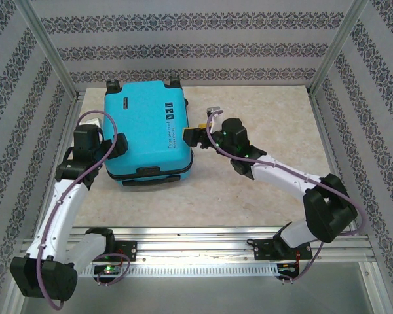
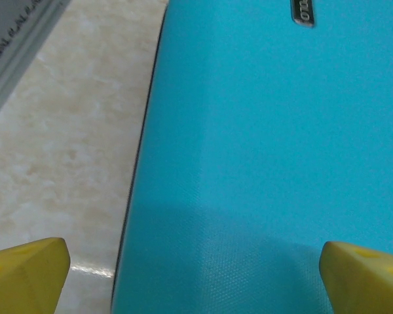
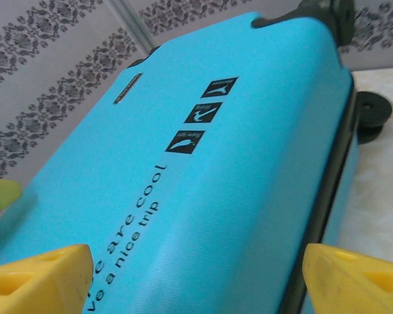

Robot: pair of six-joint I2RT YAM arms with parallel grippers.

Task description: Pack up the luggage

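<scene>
The left arm [image 1: 64, 208] and the right arm [image 1: 281, 175] are built from white tubular links joined by black joint housings [image 1: 327, 210]. A mauve cable [image 1: 93, 112] is looped along each arm. A green light [image 1: 109, 269] is lit at the left base. Yellow wedge-shaped fingertips [image 2: 27, 273] are fitted to the left tool [image 2: 196, 278] and the right tool [image 3: 196, 278].

The table [image 1: 281, 111] has a pale beige, marbled top. A turquoise suitcase [image 1: 147, 131] lies flat on its far left part, printed shell facing up and apparently zipped shut. Its black wheels [image 1: 175, 81] point to the far edge.
</scene>
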